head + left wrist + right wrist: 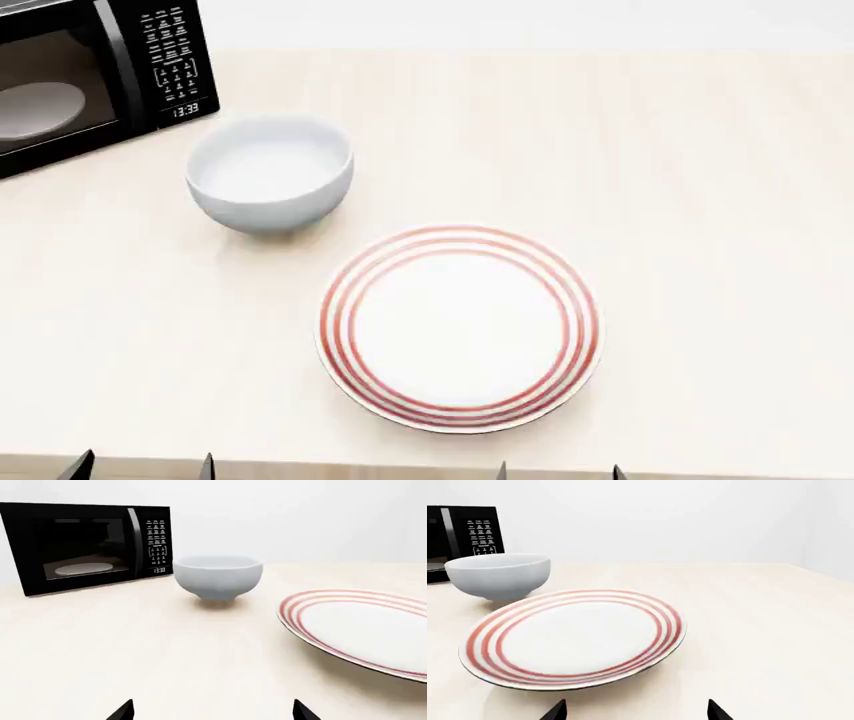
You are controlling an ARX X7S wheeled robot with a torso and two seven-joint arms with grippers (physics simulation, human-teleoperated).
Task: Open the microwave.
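Note:
The black microwave [94,75] stands at the far left corner of the table, door shut, a white turntable plate [38,108] behind its window and a keypad with the clock reading 13:33 at its right. It also shows in the left wrist view as the microwave [87,547], and its keypad edge shows as the microwave [470,535] in the right wrist view. My left gripper [143,468] hangs open at the table's near edge, far from it. My right gripper [558,472] is open too, nothing between its fingers.
A white-grey bowl [270,172] sits just right of and in front of the microwave. A white plate with red rings [458,328] lies mid-table, ahead of my right gripper. The light wooden table [707,200] extends to the right.

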